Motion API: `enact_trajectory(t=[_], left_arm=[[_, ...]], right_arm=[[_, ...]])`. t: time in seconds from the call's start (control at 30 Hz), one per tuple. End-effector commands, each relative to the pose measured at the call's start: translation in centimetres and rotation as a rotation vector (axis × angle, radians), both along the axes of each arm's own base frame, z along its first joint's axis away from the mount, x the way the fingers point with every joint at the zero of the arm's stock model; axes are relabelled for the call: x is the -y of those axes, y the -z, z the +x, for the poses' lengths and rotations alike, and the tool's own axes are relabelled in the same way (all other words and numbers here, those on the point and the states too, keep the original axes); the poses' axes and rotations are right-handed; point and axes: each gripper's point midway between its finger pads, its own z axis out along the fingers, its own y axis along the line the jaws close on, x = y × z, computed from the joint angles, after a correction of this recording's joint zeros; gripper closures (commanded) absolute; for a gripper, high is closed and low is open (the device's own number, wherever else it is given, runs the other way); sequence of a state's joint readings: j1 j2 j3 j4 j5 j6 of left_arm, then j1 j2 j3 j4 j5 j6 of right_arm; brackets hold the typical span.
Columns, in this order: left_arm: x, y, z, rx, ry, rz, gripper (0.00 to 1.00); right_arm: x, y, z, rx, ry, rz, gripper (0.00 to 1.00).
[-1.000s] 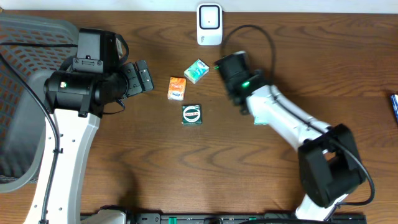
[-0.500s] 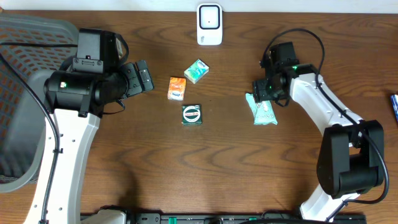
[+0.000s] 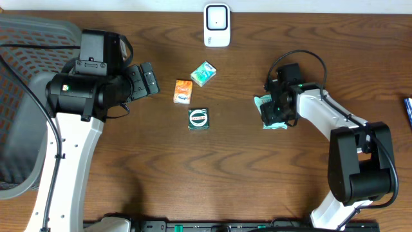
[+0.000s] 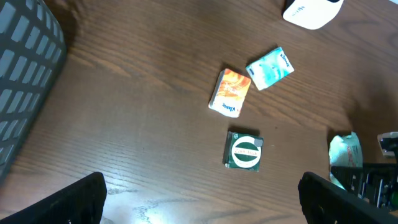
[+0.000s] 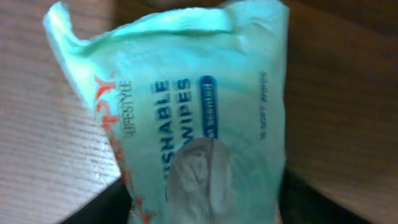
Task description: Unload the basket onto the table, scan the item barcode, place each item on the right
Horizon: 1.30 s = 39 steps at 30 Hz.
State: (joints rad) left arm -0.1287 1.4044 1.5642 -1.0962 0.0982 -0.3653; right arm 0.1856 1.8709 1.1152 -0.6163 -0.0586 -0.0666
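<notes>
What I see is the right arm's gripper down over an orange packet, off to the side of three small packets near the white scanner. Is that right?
Not quite. The right gripper is over a pale green wipes pack, not an orange one, as the right wrist view shows. The orange packet is one of the three small ones lying aside near the white scanner.

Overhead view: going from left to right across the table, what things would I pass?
Grey plastic basket → left gripper → orange packet → white scanner → wipes packet → blue item at the right edge.
</notes>
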Motion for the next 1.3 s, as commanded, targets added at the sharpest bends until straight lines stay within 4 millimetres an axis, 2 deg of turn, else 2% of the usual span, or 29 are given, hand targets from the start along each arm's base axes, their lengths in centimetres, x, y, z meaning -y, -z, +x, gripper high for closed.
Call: enact_trajectory(t=[0.0,0.17,0.4,0.57,0.8,1.07,1.17,1.27], left_arm=[[-0.2,-0.4,0.1,0.01,-0.003,0.007,0.02],[-0.2,-0.4,0.1,0.01,-0.003,0.007,0.02],[-0.2,-0.4,0.1,0.01,-0.003,0.007,0.02],[-0.2,-0.4,0.1,0.01,-0.003,0.007,0.02],[-0.2,-0.4,0.1,0.01,-0.003,0.007,0.02],[-0.2,-0.4,0.1,0.01,-0.003,0.007,0.02],[-0.2,-0.4,0.1,0.01,-0.003,0.007,0.02],[-0.2,-0.4,0.1,0.01,-0.003,0.007,0.02]], right_arm=[[-0.8,-0.3,0.0,0.016,-0.022,0.032,0.54],[-3.3,-0.9,0.9,0.048,-0.02,0.16,0.72],[-5.7,-3.3,5.4,0.202,0.162,0.289,0.99],[-8.6,-7.5,9.6,0.372,0.187,0.447,0.99],[-10.3,-14.2,14.2,0.597,0.222,0.465,0.99],[-12.3,-24.6,18.5,0.848,0.232,0.486,0.99],[-12.9,-26.5,20.0,0.879,0.229,0.504,0.99],[-13.6,-26.4,21.7,0.86,0.23,0.494,0.99]])
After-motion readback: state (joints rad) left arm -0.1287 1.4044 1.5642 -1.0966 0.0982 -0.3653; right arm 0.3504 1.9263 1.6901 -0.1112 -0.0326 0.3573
